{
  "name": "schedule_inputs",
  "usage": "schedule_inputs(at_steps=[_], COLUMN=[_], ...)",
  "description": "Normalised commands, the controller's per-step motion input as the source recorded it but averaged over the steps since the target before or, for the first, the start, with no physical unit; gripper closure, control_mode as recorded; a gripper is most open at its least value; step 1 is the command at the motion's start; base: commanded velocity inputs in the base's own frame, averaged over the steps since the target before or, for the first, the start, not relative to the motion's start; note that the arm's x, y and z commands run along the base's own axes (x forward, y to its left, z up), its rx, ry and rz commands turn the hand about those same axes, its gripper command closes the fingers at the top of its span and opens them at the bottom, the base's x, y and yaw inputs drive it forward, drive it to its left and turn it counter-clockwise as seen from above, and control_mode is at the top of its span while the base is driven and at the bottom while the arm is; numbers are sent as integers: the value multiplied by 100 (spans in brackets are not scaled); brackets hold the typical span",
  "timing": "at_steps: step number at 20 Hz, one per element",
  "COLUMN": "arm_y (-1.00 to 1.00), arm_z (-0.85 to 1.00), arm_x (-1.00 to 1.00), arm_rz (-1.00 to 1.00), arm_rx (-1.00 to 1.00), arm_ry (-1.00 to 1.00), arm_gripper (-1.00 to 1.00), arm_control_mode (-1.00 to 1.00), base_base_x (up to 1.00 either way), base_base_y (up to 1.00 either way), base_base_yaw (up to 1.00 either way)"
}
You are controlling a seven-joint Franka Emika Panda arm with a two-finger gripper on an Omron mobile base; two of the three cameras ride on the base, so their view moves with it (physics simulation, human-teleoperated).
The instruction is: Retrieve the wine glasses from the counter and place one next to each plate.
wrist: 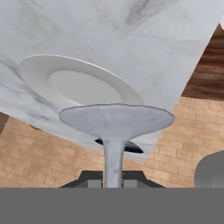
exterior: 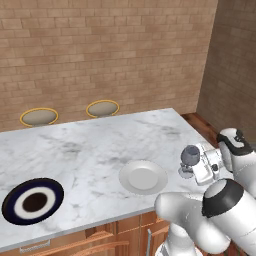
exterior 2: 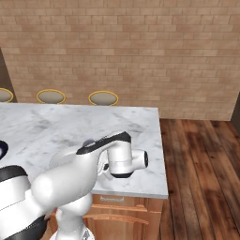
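A bluish-grey wine glass [exterior: 189, 156] stands roughly upright in my gripper [exterior: 195, 168], which is shut on its thin stem. It hangs low over the long marble island top [exterior: 90, 150], just right of the white plate [exterior: 143, 176]. In the hand view the round foot [wrist: 116, 120] and stem fill the middle between my gripper's tips [wrist: 113, 181], with the white plate [wrist: 74, 85] right behind. Whether the foot touches the marble I cannot tell. The navy plate with a white ring [exterior: 33, 201] lies near the front left edge. The other glass and the short counter are out of view.
Three round stools [exterior: 39, 117] [exterior: 102, 108] stand at the island's far side against a brick wall. The island's right edge [exterior 2: 161, 154] drops to a wooden floor [exterior 2: 201, 178]. My own arm [exterior 2: 70, 180] blocks the near part of the top in the right base view.
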Motion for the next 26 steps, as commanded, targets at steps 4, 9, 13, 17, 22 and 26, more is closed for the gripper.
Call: schedule_inputs(at_steps=[4,9,13,17,22,26], arm_y=[0,0,0,0,0,0], arm_z=[-32,-22,-8,-3,-2,-6], arm_x=[10,18,32,32,26,21], arm_rz=[0,0,0,0,0,0], arm_rx=[0,0,0,0,0,0], arm_ry=[0,0,0,0,0,0], arm_gripper=[100,100,100,100,100,100], arm_control_mode=[-100,-100,-100,-100,-100,-100], base_base_x=[0,0,0,0,0,0], base_base_y=[0,0,0,0,0,0], base_base_yaw=[0,0,0,0,0,0])
